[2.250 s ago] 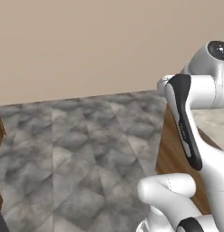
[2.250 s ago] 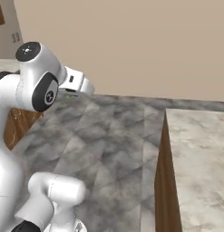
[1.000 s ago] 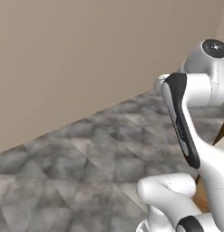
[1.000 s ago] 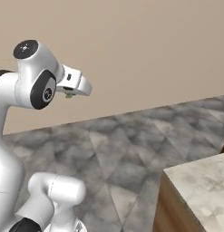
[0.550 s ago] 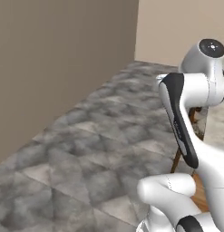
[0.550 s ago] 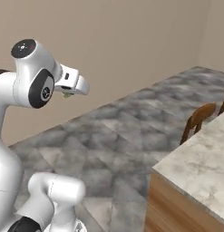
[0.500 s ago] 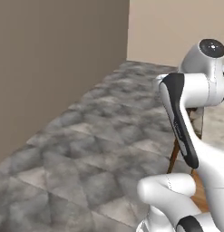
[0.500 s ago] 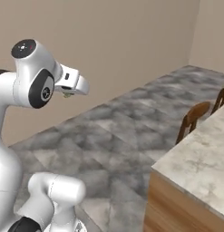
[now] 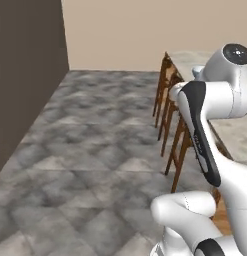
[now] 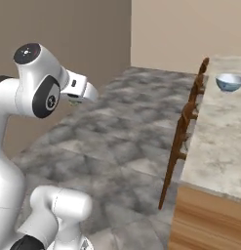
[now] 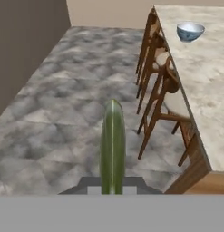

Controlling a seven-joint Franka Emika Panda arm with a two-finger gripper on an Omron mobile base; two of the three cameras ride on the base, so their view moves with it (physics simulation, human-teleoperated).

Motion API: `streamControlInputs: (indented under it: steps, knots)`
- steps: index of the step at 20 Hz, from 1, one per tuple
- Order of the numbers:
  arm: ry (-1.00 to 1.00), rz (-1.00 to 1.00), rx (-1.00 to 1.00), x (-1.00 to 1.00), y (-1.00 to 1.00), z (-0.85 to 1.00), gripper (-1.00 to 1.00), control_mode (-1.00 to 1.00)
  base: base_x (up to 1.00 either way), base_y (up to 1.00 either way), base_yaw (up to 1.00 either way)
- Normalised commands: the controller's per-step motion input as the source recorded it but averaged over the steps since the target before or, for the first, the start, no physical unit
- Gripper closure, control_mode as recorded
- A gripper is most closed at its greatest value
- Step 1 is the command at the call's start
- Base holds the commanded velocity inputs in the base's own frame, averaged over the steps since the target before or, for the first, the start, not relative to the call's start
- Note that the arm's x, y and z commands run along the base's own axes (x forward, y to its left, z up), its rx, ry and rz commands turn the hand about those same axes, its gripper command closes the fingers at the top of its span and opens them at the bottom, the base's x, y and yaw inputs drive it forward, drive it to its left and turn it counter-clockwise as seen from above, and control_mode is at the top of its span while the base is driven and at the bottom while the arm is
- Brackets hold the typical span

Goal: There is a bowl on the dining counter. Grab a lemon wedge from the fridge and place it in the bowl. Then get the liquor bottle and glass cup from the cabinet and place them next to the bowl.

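My gripper (image 11: 113,185) is shut on the lemon wedge (image 11: 113,140), a green sliver standing upright in the middle of the hand view. From the right base view, the gripper (image 10: 76,100) hangs high over the floor, left of the dining counter (image 10: 215,141). The bowl (image 11: 190,31) is pale blue-white and sits far ahead on the marbled counter top (image 11: 208,86). It is also at the counter's far end in the right base view (image 10: 229,81). The fridge, cabinet, liquor bottle and glass cup are out of view.
A row of brown wooden stools (image 11: 158,77) lines the counter's left side (image 9: 170,115). Grey tiled floor (image 9: 95,150) stretches ahead between the stools and a dark brown wall (image 9: 25,75) on the left. A beige wall closes the far end.
The whole picture has swung round with the base: the counter, stools and bowl have come into view. The arm's pose and its grip on the wedge look unchanged.
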Motion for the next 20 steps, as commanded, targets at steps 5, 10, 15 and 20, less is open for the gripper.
streamControlInputs:
  steps: [5, 10, 15, 20]
  knots:
    - [0.00, 0.00, 0.00, 0.00, 0.00, 0.00, 1.00, 1.00, 0.73, 1.00, -0.49]
    - [0.00, 0.00, 0.00, 0.00, 0.00, 0.00, 1.00, 1.00, 0.87, 1.00, -0.48]
    - [0.00, 0.00, 0.00, 0.00, 0.00, 0.00, 1.00, 1.00, 0.92, 0.83, -0.48]
    - [0.00, 0.00, 0.00, 0.00, 0.00, 0.00, 1.00, 1.00, 1.00, 0.80, -0.49]
